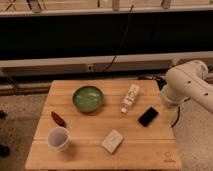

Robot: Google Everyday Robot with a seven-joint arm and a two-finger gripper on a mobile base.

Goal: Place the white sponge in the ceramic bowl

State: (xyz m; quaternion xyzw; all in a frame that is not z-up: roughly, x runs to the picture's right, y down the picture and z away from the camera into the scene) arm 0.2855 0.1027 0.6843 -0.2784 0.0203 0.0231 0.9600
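1. Wooden table [100, 157] is filling the lower half of the view, with a dark wall behind it; the robot arm [187, 82] is reaching in at the right edge.
2. The gripper [168, 110] seems to be hanging in shadow under the arm's white casing, just off the table's right side; I cannot tell how far open it is, though it is not holding the sponge.
3. The white sponge [113, 141] is lying flat near the front edge, leftward of the gripper and nearer the camera, well apart from it; a black phone [148, 116] is lying between them, near the gripper.
4. The ceramic bowl [88, 98] is sitting farther left of the gripper, looking empty; a white bottle [131, 97] is lying between bowl and gripper; a white cup [58, 138] is standing farthest off.
5. The approach looks like the step in hand; doing it well probably means passing above the phone, coming down over the sponge's middle, closing across its narrower width, then lifting clear before swinging toward the bowl, keeping away from the bottle.
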